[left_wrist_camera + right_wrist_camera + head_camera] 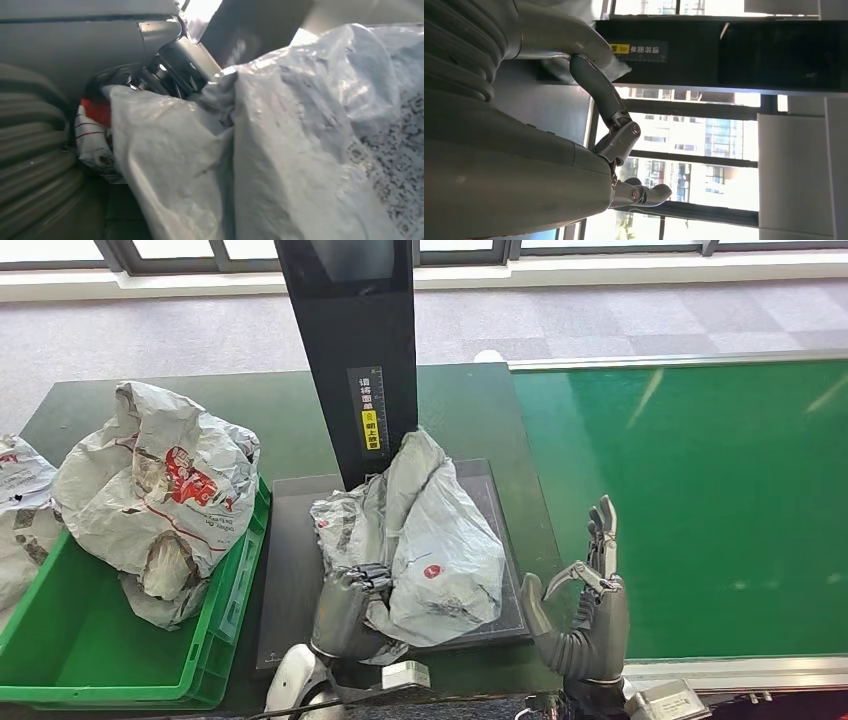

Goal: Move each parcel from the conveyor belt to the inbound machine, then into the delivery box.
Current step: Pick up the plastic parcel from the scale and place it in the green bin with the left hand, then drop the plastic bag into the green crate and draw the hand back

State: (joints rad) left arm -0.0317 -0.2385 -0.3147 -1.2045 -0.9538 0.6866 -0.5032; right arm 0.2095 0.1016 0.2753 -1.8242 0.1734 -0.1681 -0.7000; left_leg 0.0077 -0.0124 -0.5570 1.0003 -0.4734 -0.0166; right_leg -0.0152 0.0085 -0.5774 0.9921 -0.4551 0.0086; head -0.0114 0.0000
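Left robot hand [350, 610] grips the near edge of the grey parcel [430, 540], which lies crumpled on the dark inbound machine platform [290, 560] right at the foot of its black post [355, 350]. Right robot hand [590, 610] at 3 o'clock of the parcel, fingers spread and upright, holding nothing, beside the green conveyor belt [700, 500]. Green delivery box [90, 640] at 9 o'clock of the platform on the counter [250, 400], with another grey parcel [160, 500] slumped over its rim.
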